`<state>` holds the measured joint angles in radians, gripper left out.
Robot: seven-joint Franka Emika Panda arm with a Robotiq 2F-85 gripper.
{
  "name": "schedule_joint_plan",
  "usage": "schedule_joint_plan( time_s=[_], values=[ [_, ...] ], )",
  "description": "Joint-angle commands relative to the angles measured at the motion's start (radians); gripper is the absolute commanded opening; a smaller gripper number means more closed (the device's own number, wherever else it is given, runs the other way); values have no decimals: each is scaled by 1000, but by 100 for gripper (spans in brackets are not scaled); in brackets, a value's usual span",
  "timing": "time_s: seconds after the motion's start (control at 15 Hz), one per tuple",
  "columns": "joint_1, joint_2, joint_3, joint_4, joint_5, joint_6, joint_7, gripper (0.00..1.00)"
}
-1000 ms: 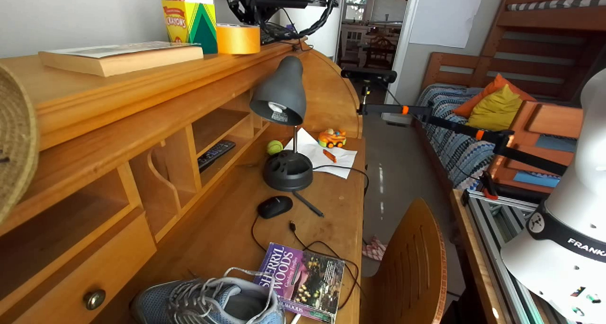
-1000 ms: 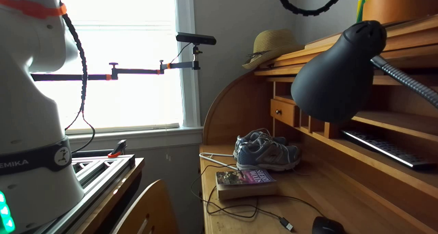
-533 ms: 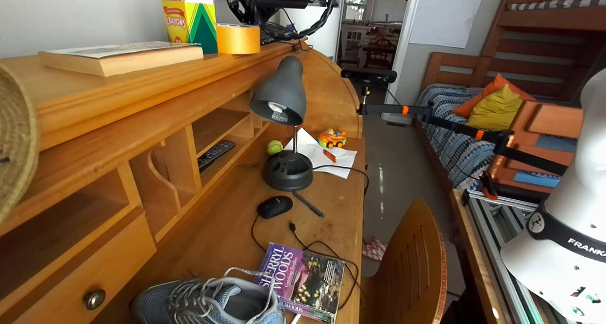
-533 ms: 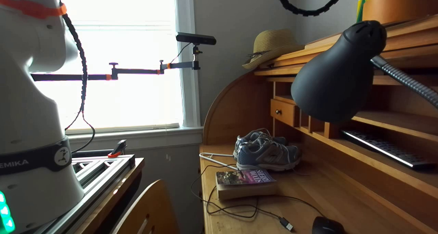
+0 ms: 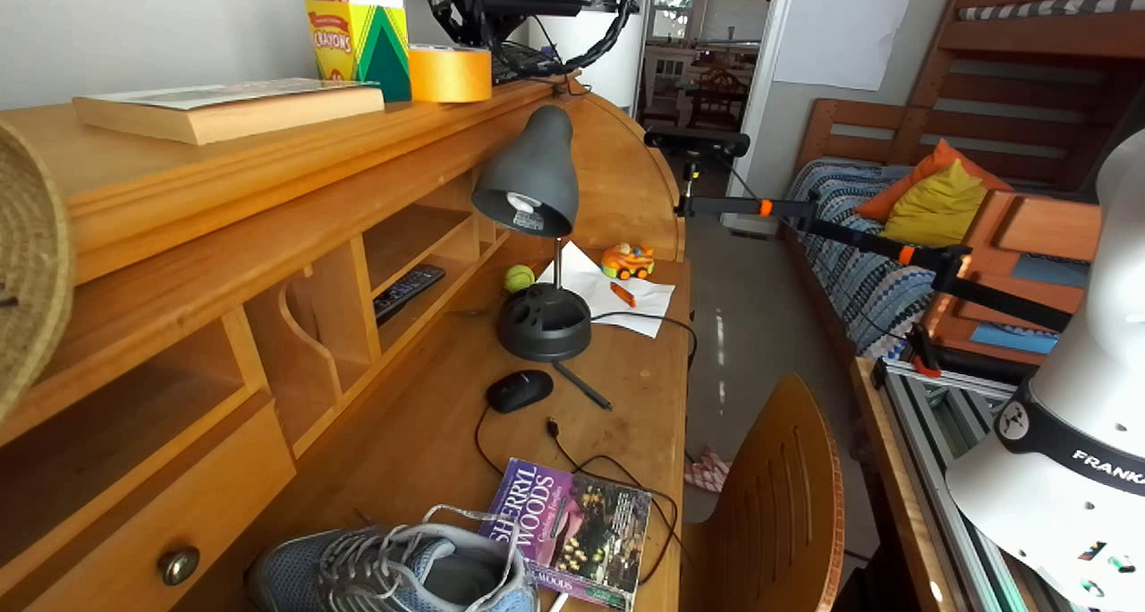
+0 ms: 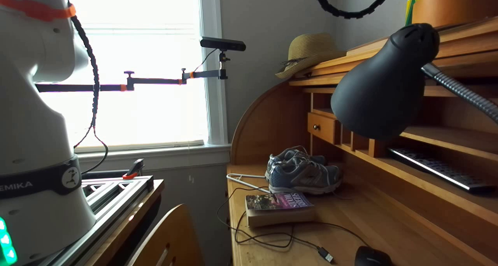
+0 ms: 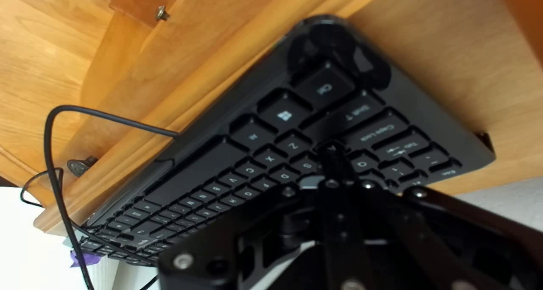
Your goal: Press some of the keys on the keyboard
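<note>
The keyboard (image 7: 282, 112) is a black slab with white-lettered keys, lying on the wooden desk's top shelf. It fills the middle of the wrist view. In an exterior view only a dark part of the keyboard (image 5: 530, 60) shows behind the tape roll. My gripper (image 7: 333, 154) comes in from the bottom of the wrist view with its fingers together, nothing between them. The fingertips are at the A key, between S, Q and Caps Lock. Whether they press it down I cannot tell. Part of the keys is hidden under the gripper.
A yellow-orange tape roll (image 5: 450, 73), a crayon box (image 5: 358, 44) and a book (image 5: 233, 106) stand on the same shelf. A grey lamp (image 5: 532, 178) rises from the desk below. A black cord (image 7: 59, 171) loops by the keyboard, near the shelf edge (image 7: 169, 124).
</note>
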<state>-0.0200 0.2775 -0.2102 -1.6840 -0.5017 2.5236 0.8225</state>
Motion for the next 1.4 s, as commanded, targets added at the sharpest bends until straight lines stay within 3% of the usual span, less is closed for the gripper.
schedule_joint_plan(
  time_s=[0.0,1.33],
  values=[
    [11,7,-13,-33,-3,-10,-2,0],
    [18,6,-21,-34,-18,-12,6,0]
  ],
)
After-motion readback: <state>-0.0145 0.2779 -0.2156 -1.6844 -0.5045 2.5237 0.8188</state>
